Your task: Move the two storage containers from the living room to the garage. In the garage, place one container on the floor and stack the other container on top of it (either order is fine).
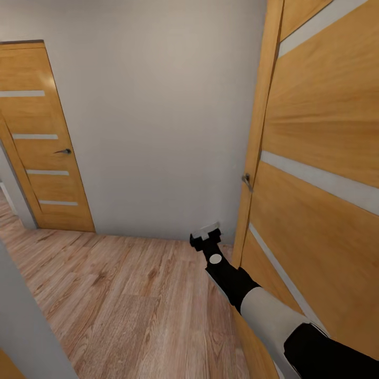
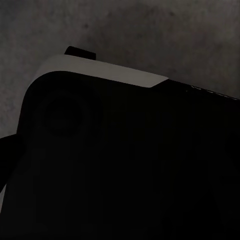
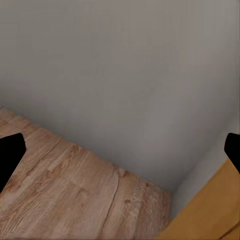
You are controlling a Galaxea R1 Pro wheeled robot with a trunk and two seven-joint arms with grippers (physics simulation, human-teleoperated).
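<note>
**In a hallway, beside an open door**

Right arm (image 1: 273,316) stretched forward from 5 o'clock toward the centre of the head view, low over the pale wood-plank floor (image 1: 121,300). Right gripper (image 1: 206,236) empty, fingertips (image 3: 10,155) spread wide apart in the wrist view, pointing at the grey wall (image 1: 158,116). Open wooden door (image 1: 321,173) just beside the arm at 3 o'clock, handle (image 1: 246,180) near the gripper. Closed wooden door (image 1: 45,142) at 9 o'clock. Left gripper: cannot tell, dark robot body (image 2: 125,165) in front of its camera. Storage containers nowhere to locate here.
</note>
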